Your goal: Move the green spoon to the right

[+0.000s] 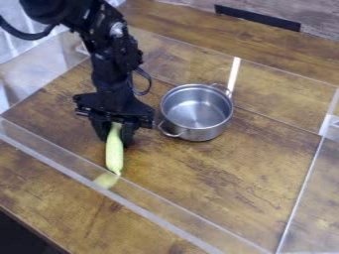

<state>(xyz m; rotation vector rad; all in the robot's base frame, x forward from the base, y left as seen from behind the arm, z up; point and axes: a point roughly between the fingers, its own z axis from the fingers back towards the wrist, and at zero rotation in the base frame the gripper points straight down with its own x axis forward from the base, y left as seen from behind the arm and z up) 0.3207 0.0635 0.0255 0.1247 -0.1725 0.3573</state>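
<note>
The black gripper (115,123) was over the upper end of the green spoon (114,151), hiding its bowl; whether the fingers were open or gripping the handle could not be told. The spoon lay left of the steel pot (196,111) in the picture, its lower end near the clear barrier (172,216).

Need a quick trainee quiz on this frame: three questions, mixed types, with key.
1. True or false: the pot stands on the wooden table.
2. Multiple choice: which part of the green spoon shows below the gripper?
a) the metal bowl
b) the yellow-green handle
c) none of it
3. Fill in the blank: the pot's open top faces ____.

Key: 1 true; 2 b; 3 up
</note>
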